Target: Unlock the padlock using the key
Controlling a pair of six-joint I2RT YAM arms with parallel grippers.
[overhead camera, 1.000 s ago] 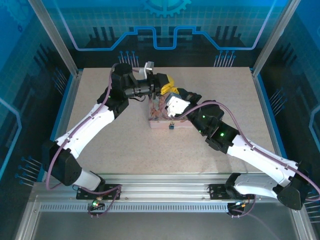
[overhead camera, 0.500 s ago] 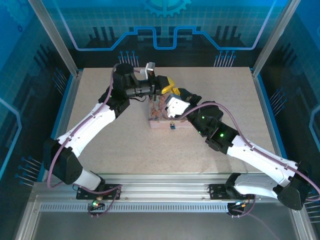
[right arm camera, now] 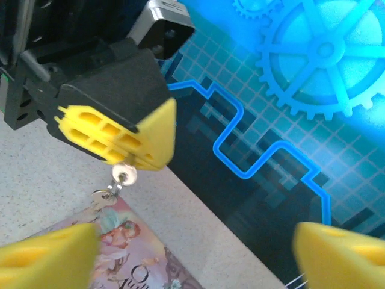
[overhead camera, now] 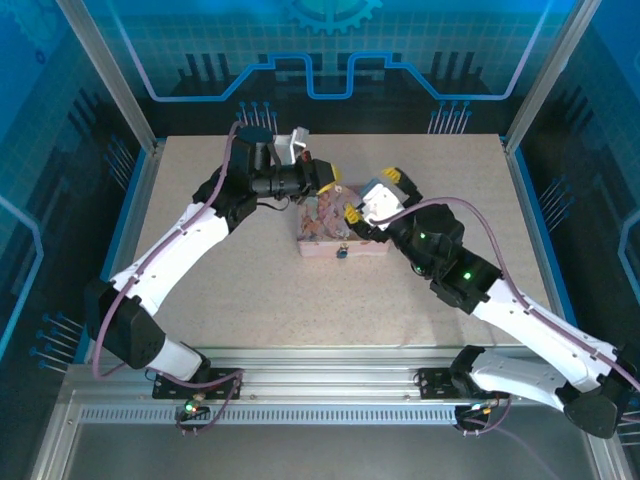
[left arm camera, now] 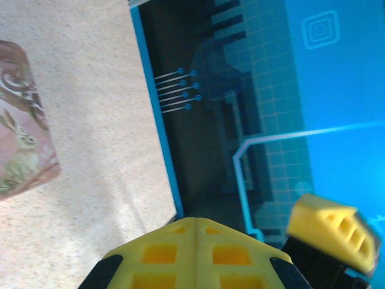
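Observation:
The tiny dark padlock (overhead camera: pixel 342 251) hangs at the near edge of the pink picture tin (overhead camera: pixel 322 232). My left gripper (overhead camera: pixel 332 181) hovers over the tin's far side, shut on the key (right arm camera: pixel 125 174). The key's round silver head pokes out below the yellow fingers (right arm camera: pixel 114 135), and a second silver piece (right arm camera: pixel 103 195) dangles from it on a ring. My right gripper (overhead camera: pixel 371 193) stands wide open just right of the left one, above the tin's right part, with nothing between its fingers (right arm camera: pixel 42 253). In the left wrist view the left gripper (left arm camera: pixel 195 224) has its pads pressed together.
The tin (left arm camera: pixel 21 150) lies mid-table on the speckled top (overhead camera: pixel 230 280). Blue panels wall in the table at the back (overhead camera: pixel 320 70) and both sides. Both arms reach in above the tin, a few centimetres apart.
My right gripper has opened wide and drawn back to the right, away from the left gripper. The left gripper has closed fully and stays over the tin's far side with the key.

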